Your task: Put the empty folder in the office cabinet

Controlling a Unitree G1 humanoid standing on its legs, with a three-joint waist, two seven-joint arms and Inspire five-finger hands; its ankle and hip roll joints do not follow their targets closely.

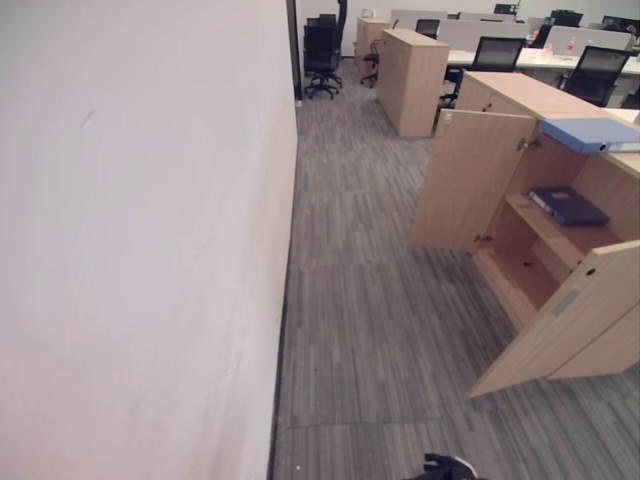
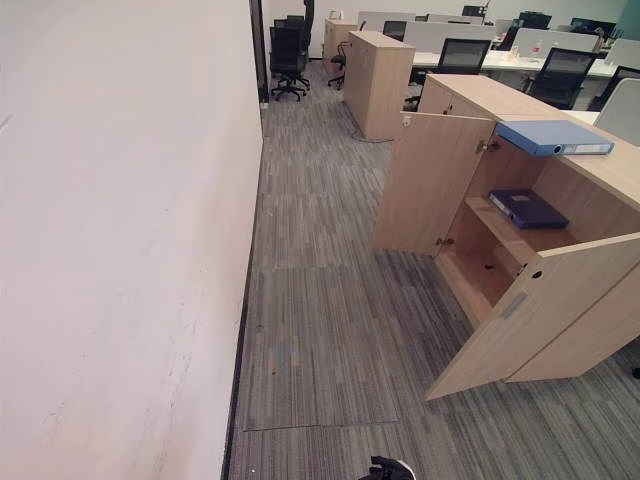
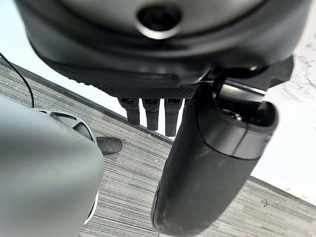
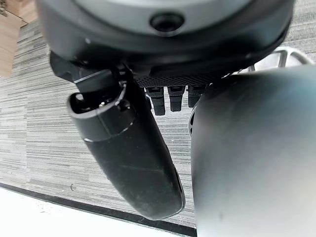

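1. Both hands hang over grey carpet (image 1: 370, 300), left hand (image 3: 197, 163) and right hand (image 4: 128, 148), fingers relaxed, holding nothing.
2. Light-blue folder (image 2: 550, 136) lies atop the open cabinet (image 2: 520, 300).
3. Dark folder (image 2: 528, 208) rests on its shelf.

Left hand (image 3: 197, 163): hangs empty, thumb straight across the frame's centre, fingers straight at upper middle.
Right hand (image 4: 128, 153): empty, thumb and fingers likewise straight.
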